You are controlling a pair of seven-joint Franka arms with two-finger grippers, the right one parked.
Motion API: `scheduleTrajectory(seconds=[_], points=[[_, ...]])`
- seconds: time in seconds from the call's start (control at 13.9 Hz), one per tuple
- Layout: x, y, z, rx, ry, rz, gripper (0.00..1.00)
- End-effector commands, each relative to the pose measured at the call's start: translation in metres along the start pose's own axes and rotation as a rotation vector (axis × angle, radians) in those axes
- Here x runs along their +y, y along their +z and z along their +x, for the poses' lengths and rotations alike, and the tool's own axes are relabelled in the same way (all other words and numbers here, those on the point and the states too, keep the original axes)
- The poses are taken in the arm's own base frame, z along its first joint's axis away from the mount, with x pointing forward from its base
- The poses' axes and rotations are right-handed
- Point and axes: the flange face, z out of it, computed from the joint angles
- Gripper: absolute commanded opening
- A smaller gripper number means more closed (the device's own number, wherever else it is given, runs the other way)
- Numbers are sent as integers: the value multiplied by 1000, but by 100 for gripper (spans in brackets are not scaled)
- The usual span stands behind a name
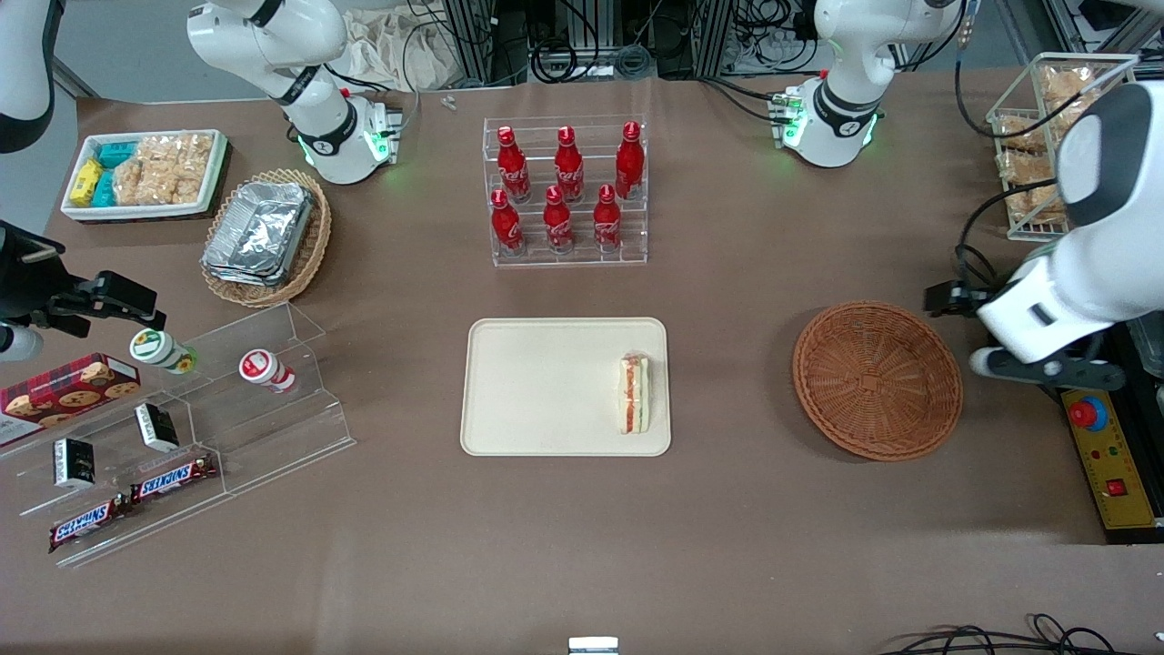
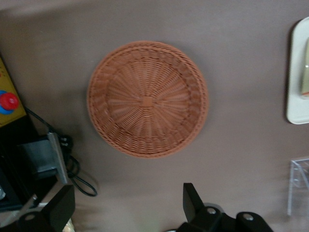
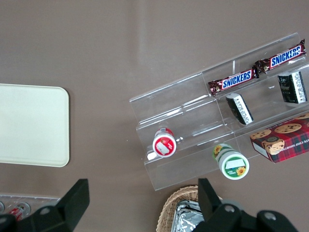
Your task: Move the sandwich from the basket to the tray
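Sandwich [image 1: 634, 394] lies on the tray [image 1: 546, 387], at the tray edge nearest the basket [image 1: 878, 379]. Basket sits on the table beside the tray, toward the working arm's end, apart from it, nothing in it. Bottle rack [image 1: 566, 193] is farther from the front camera than the tray. Gripper [image 2: 128, 205] hangs above the table just beside the basket, fingers spread, nothing between them.

Brown-covered table [image 1: 727, 546] under even light, black cables [image 1: 582, 55] and metal framing along its farther edge.
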Motion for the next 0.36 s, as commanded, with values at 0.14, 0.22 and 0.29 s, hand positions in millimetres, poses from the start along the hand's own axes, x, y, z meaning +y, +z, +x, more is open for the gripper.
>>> scheduleTrajectory(seconds=[0.14, 0.22, 0.29], points=[[-4, 10, -36, 102, 14, 12, 100], [-3, 10, -29, 81, 16, 10, 100], [-1, 13, -23, 57, 20, 9, 100]])
